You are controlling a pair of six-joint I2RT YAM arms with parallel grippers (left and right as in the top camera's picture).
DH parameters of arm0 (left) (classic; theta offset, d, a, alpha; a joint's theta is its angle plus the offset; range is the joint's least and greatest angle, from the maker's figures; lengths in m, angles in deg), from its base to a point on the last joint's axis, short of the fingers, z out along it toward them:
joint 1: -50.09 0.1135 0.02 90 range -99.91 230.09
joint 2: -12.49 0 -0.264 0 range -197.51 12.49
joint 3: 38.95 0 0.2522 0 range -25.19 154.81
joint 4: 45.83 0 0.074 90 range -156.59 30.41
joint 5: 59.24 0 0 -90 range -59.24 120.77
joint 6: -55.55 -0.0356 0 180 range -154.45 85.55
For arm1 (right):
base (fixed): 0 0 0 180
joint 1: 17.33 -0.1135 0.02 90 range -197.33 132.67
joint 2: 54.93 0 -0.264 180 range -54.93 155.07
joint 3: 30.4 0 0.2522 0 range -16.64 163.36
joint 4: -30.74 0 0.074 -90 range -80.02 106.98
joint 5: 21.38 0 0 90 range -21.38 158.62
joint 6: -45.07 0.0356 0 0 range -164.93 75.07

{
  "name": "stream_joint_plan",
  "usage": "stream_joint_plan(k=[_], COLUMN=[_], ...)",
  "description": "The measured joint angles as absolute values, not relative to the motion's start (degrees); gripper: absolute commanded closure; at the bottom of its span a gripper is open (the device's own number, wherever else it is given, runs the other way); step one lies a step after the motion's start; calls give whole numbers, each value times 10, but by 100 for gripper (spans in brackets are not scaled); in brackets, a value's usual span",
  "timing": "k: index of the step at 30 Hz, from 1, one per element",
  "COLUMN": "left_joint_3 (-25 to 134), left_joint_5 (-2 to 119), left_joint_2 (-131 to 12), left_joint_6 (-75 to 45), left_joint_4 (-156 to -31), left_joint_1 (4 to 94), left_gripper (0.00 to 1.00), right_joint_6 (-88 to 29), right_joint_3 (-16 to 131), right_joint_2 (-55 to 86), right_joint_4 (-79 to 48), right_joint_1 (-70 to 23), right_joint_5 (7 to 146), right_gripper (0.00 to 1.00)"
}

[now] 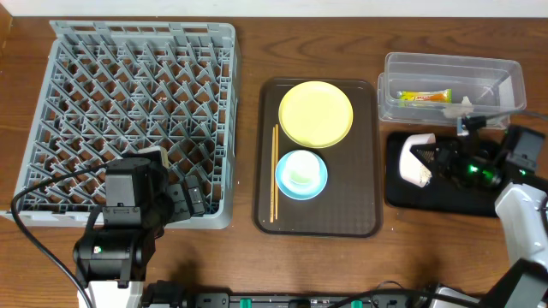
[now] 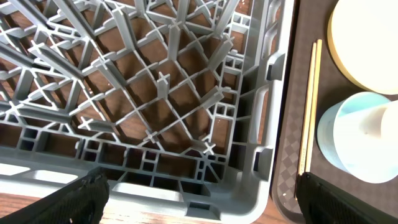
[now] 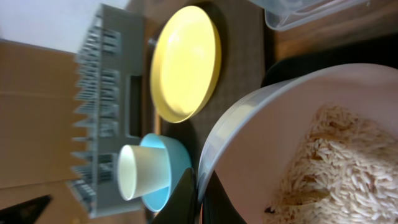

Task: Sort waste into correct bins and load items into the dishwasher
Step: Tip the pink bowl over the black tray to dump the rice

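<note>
My right gripper (image 1: 441,158) is shut on the rim of the white bowl (image 1: 416,158), which is tipped on its side over the black tray (image 1: 445,198). In the right wrist view the fingers (image 3: 198,193) pinch the bowl's rim (image 3: 261,137), and rice crumbs (image 3: 336,162) lie inside. The clear tub (image 1: 390,90) holds the snack wrapper (image 1: 423,97) and a white scrap (image 1: 465,106). The yellow plate (image 1: 316,113), the blue bowl (image 1: 284,181) with the white cup (image 1: 301,174) in it, and the chopsticks (image 1: 274,171) sit on the brown tray. My left gripper (image 1: 193,201) is open and empty at the grey rack's (image 1: 137,111) front right corner.
The brown tray (image 1: 368,171) lies between the rack and the bins. The left wrist view shows the rack's corner (image 2: 249,155), the chopsticks (image 2: 309,106) and the blue bowl (image 2: 333,134) close on the right. Cables run along the table's front edge.
</note>
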State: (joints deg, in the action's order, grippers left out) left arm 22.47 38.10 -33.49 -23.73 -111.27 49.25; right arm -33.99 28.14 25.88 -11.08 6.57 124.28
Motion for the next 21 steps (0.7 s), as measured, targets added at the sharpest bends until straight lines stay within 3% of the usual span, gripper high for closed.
stream_joint_plan(k=[11,21], left_joint_3=[225,225], left_joint_5=[381,381], left_joint_2=[-335,-335], left_joint_6=[-237,-237], left_joint_4=[-1113,-1113], left_joint_1=[493,493], left_gripper=[2,2], right_joint_6=[-339,-314], right_joint_3=[268,268], right_joint_2=[343,425], right_joint_4=[-61,-60], right_joint_1=[174,267], right_joint_5=[1444,1538], right_gripper=[99,99])
